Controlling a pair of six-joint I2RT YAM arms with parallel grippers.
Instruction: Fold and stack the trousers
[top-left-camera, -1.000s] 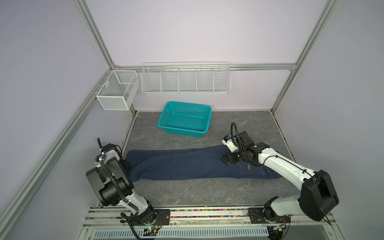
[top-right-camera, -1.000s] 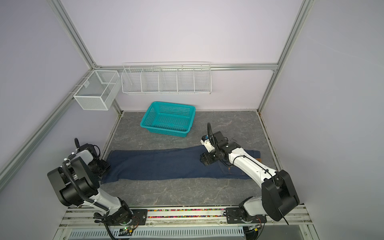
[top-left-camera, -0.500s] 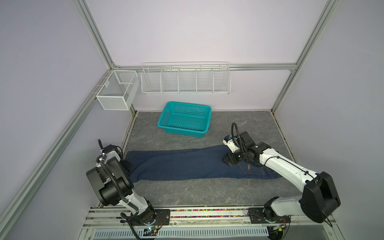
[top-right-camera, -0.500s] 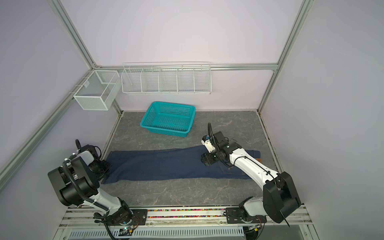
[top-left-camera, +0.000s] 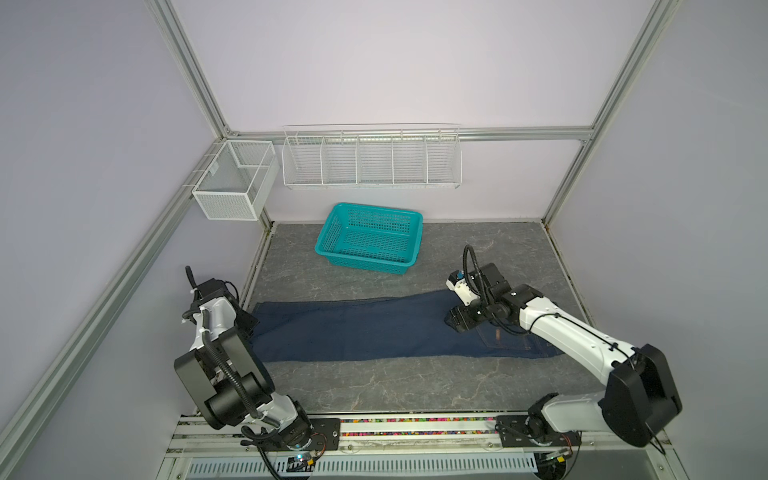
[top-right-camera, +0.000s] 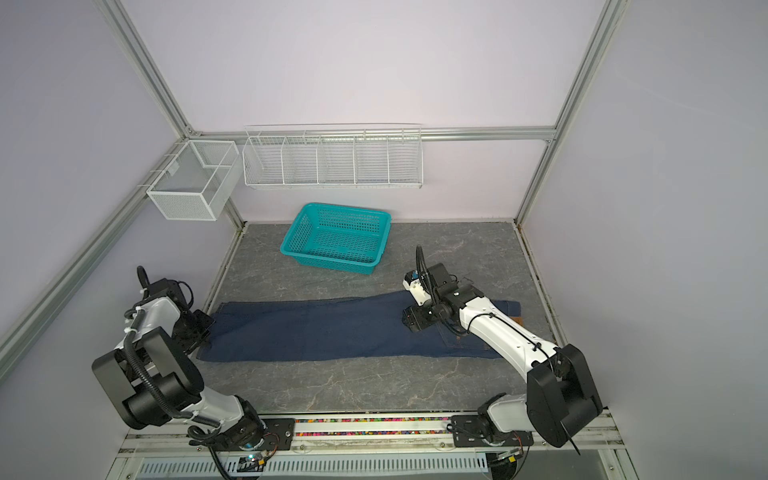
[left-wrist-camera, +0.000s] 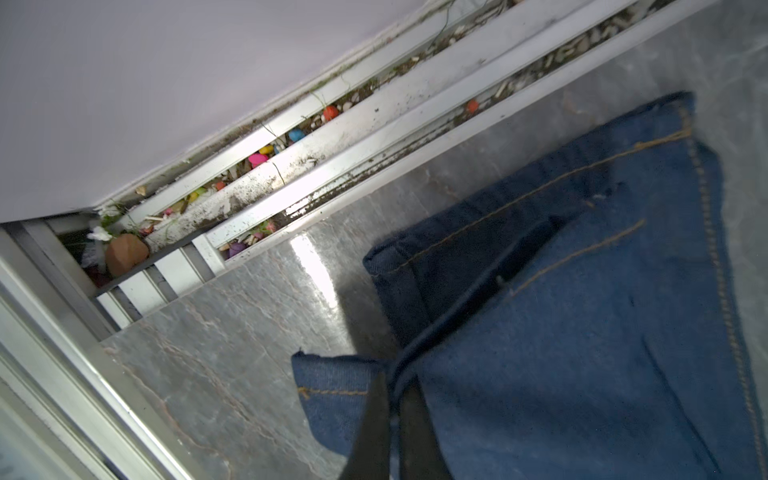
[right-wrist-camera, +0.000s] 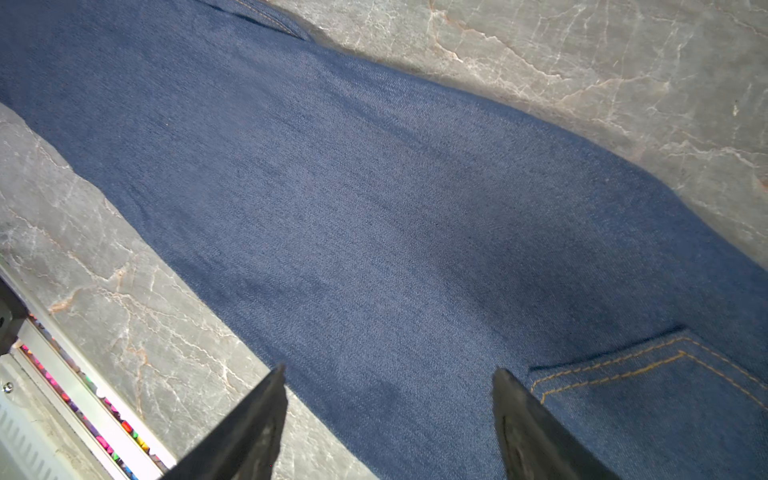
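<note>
**Legs look doubled; cross folds remain**

The trousers (top-left-camera: 374, 328) lie flat across the surface (top-left-camera: 415, 386), 9 to 3 o'clock, with the basket (top-left-camera: 365, 261) beyond at 12. The left gripper (left-wrist-camera: 395, 378) pinches the hem (left-wrist-camera: 332, 390) at 9; the right gripper (right-wrist-camera: 388, 374) hangs spread by the pocket (right-wrist-camera: 648, 399).

Both top views look steeply down from high beyond six o'clock of the table (top-left-camera: 374, 386), sharing the whole scene. Wrist cameras sit close over the jeans (top-left-camera: 353, 328): left at nine o'clock, right near three.
</note>
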